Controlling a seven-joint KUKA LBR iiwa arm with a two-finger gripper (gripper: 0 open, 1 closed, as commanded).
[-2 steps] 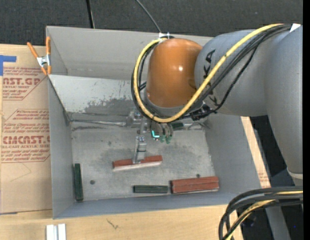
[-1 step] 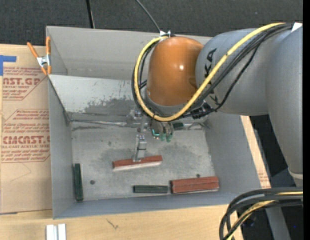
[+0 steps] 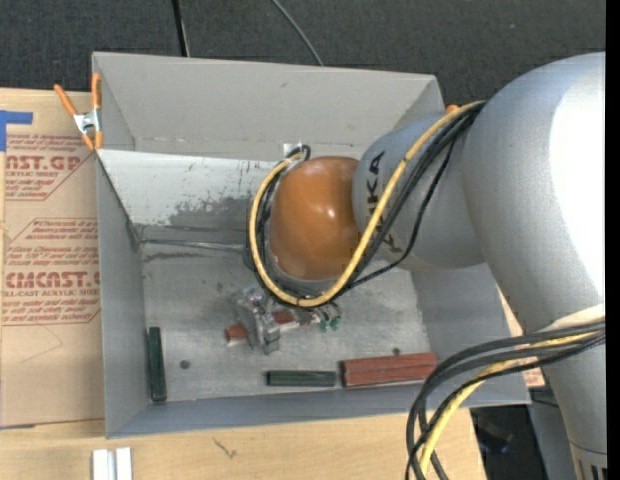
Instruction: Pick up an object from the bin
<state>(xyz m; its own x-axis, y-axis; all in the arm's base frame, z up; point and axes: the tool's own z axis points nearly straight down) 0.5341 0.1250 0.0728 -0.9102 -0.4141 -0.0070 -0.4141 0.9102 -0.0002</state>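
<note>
Gripper (image 3: 262, 326) sits low over the centre of the bin (image 3: 190, 98) floor; open or closed, cannot tell. Small red piece (image 3: 235, 335) lies just beside it. Piece looks light and rigid, probably skids on metal. Best gripped across its narrow width.

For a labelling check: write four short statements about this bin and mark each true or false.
1. A reddish-brown block lies at the lower edge of the bin floor. True.
2. The dark green bar lies by the right wall. False: it lies along the left wall.
3. The gripper hangs over the middle of the floor, beside a small red piece. True.
4. A tall heap covers the floor. False: a few things lie scattered apart.
</note>
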